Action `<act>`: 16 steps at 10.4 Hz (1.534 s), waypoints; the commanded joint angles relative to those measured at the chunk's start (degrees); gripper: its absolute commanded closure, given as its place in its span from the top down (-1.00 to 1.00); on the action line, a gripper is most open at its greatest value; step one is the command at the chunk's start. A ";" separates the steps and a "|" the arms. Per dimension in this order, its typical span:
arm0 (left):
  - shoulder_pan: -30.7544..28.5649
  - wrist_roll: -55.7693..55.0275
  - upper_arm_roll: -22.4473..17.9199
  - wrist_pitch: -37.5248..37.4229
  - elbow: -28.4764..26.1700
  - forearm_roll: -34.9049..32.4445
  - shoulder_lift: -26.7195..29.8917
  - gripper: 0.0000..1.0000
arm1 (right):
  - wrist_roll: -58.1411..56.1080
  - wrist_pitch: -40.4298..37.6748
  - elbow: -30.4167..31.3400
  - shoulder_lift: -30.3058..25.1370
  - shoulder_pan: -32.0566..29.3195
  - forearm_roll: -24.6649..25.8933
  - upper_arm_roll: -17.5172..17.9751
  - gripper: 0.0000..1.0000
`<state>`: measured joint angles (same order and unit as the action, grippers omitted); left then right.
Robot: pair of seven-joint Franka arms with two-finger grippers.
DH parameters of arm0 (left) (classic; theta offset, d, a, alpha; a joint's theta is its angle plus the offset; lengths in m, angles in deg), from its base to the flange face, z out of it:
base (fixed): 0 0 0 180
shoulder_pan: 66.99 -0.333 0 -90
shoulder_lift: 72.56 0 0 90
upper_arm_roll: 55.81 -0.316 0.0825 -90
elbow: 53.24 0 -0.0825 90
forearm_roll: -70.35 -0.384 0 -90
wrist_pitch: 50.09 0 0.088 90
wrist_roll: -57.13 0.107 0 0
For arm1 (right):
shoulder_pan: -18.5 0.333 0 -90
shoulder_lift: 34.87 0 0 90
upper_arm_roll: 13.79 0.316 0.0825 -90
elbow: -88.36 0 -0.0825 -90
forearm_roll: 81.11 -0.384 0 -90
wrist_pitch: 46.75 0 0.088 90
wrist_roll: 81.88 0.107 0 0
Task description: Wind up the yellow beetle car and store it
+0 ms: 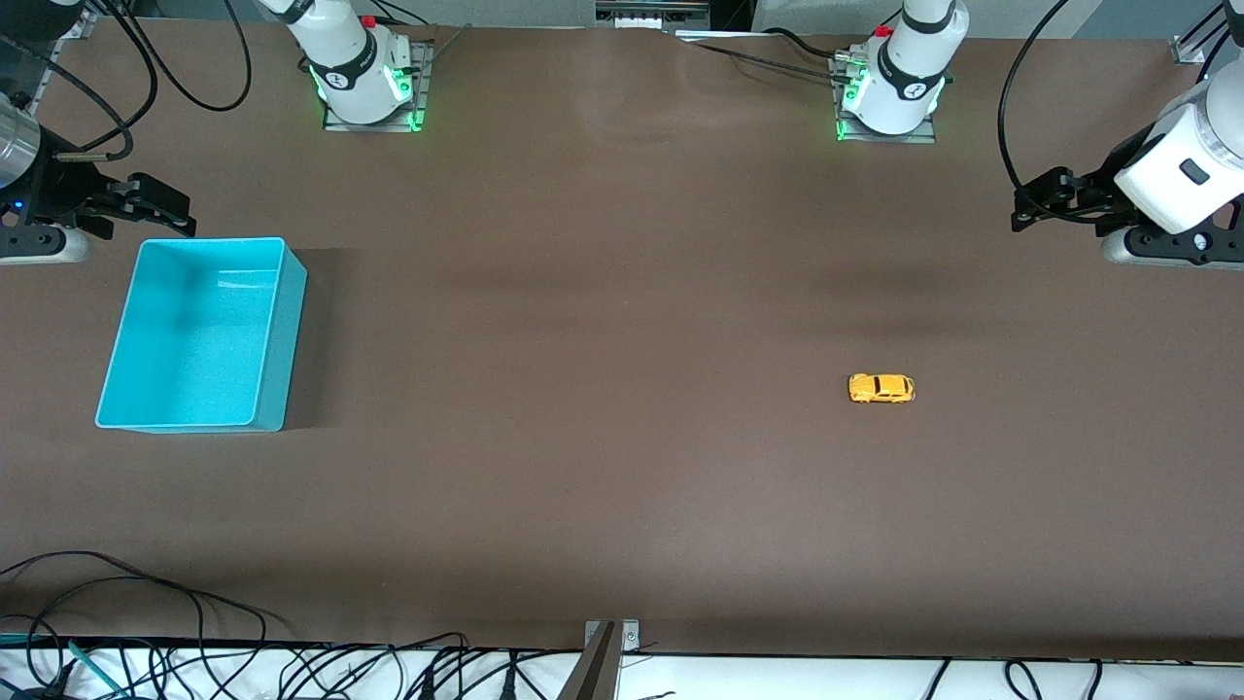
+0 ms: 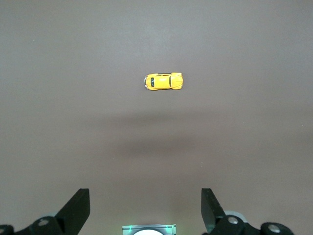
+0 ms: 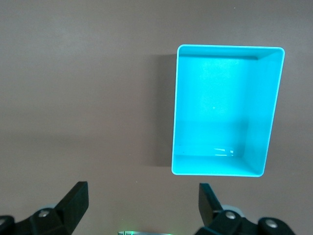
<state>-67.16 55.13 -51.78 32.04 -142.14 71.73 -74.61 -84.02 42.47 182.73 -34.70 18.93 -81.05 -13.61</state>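
Observation:
The yellow beetle car [image 1: 881, 388] stands on its wheels on the brown table, toward the left arm's end; it also shows in the left wrist view [image 2: 164, 82]. The turquoise bin [image 1: 275, 335] stands empty toward the right arm's end and shows in the right wrist view [image 3: 272, 112]. My left gripper [image 1: 1022, 206] hangs open and empty over the table's left-arm end, well apart from the car; its jaws [image 2: 145, 205] stand wide apart. My right gripper [image 1: 183, 219] hangs open and empty high above the bin's farther rim; its jaws [image 3: 143, 203] stand wide apart.
The two arm bases [image 1: 367, 83] [image 1: 889, 92] stand along the table's edge farthest from the front camera. Loose black cables [image 1: 146, 622] and a metal clamp [image 1: 607, 647] lie along the edge nearest that camera.

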 commanded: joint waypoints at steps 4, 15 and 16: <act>-0.27 -0.38 0.27 -1.10 1.88 -0.59 -0.85 1.00 | 2.40 -0.98 -1.30 -0.69 -0.08 -0.41 0.09 1.00; -0.18 -0.55 0.27 -1.10 1.97 -0.59 -0.85 1.00 | 2.05 -0.63 -2.09 0.45 -0.25 1.00 -0.09 1.00; -0.18 -0.73 0.27 -1.10 1.97 -0.68 -0.94 1.00 | 1.88 -0.54 -2.26 0.36 -0.25 1.08 -0.09 1.00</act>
<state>-67.16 55.13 -51.78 32.04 -142.14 71.73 -74.62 -82.23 42.54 181.38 -34.38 18.87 -80.60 -13.83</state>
